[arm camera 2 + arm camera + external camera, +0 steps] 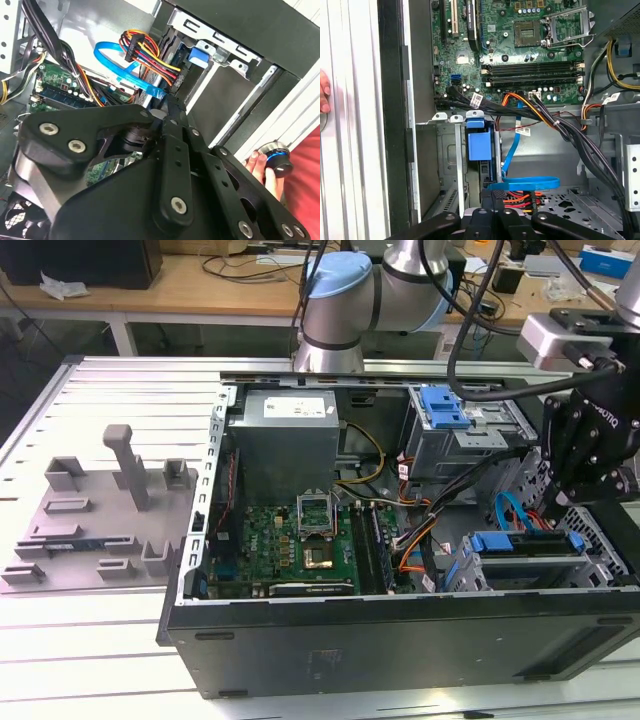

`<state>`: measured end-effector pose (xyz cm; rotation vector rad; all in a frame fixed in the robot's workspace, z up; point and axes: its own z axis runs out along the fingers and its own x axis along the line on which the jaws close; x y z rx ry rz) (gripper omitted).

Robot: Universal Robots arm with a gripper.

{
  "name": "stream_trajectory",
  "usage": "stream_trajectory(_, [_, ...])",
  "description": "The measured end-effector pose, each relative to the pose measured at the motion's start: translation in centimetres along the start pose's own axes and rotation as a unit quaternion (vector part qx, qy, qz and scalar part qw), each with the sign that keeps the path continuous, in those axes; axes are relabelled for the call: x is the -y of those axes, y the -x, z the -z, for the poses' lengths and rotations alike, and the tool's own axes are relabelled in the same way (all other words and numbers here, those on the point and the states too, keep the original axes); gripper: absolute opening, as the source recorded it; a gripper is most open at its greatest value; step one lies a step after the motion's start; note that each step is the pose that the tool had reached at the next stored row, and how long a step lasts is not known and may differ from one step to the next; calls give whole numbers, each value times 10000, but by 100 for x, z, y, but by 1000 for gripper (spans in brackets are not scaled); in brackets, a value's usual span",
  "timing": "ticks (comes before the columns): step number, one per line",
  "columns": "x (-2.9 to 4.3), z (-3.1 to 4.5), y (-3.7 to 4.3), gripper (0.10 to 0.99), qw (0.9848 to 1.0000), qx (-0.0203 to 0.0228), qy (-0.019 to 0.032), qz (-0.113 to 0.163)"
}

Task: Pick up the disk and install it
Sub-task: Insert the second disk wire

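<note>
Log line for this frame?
gripper: at drive bay | disk: in bay | hand: outside case

open computer case (400,640) on table (90,650), fixture plate (90,520) at exterior view's left, gripper (590,455) over drive bays

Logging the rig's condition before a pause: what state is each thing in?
Computer case: side panel off, open.
CPU socket: load plate raised, open.
Disk: sitting in the drive bay.
Gripper: inside the case beside the blue cable.
</note>
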<state>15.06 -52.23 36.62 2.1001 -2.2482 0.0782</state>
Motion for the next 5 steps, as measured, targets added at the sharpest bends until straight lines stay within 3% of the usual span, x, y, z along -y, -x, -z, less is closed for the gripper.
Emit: stream_trajectory(5, [0,0,1,106,10000,0,0,0])
